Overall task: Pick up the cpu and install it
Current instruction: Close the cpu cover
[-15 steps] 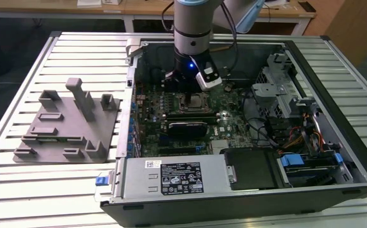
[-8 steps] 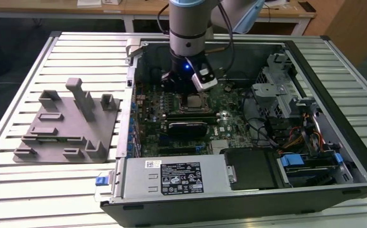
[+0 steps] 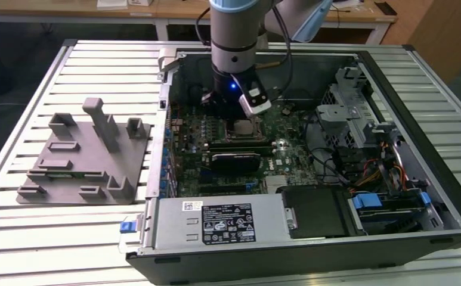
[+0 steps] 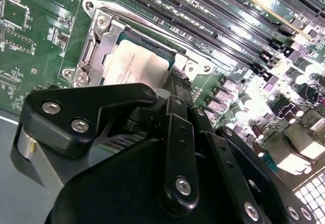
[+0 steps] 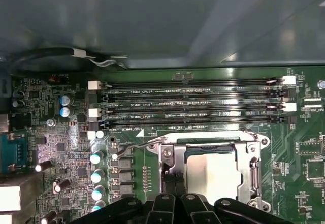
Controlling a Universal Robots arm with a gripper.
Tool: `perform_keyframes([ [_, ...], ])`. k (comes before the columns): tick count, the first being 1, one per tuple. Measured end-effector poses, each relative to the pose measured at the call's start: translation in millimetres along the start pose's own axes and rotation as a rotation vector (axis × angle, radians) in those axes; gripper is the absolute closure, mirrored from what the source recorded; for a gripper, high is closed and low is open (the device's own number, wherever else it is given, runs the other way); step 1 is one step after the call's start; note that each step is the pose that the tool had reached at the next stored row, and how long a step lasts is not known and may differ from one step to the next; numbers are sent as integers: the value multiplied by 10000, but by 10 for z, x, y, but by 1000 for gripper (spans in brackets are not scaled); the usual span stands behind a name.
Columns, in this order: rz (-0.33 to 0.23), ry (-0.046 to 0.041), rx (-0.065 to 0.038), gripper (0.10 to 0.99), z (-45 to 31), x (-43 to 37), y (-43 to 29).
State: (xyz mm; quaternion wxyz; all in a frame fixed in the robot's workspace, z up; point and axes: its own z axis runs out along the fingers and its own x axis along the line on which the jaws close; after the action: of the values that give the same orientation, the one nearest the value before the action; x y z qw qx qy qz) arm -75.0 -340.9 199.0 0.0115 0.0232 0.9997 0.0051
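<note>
An open computer case (image 3: 421,196) lies on a slatted table (image 3: 23,250) and takes up the middle and the exterior view's right. The robot arm (image 3: 234,42) comes down from the upper middle of the frame into the case. Its gripper (image 3: 228,112) hangs low over the green motherboard (image 3: 287,156), just above the middle of the picture.

The cpu (image 3: 244,127) lies flat in its socket on the board, close under the gripper, with its silver top facing up. In both wrist views the cpu (image 4: 137,64) (image 5: 210,170) sits inside a metal socket frame (image 4: 96,36) (image 5: 252,165). A row of long black memory slots (image 5: 193,104) (image 4: 203,26) runs alongside that frame.

The gripper (image 5: 172,181) (image 4: 175,88) looks pressed together, with nothing held. Its tip is at the edge of the socket frame, just beside the cpu rather than around it. I cannot tell whether it touches the frame.

At the exterior view's left, right beside the case, a grey plate with upright posts (image 3: 79,161) rests on the table. A silver power supply box (image 3: 214,221) fills the lower middle of the case.
</note>
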Motion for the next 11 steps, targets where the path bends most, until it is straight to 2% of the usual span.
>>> perform_keyframes([
  [11, -8, 2, 2, 980, 13, 2, -1],
])
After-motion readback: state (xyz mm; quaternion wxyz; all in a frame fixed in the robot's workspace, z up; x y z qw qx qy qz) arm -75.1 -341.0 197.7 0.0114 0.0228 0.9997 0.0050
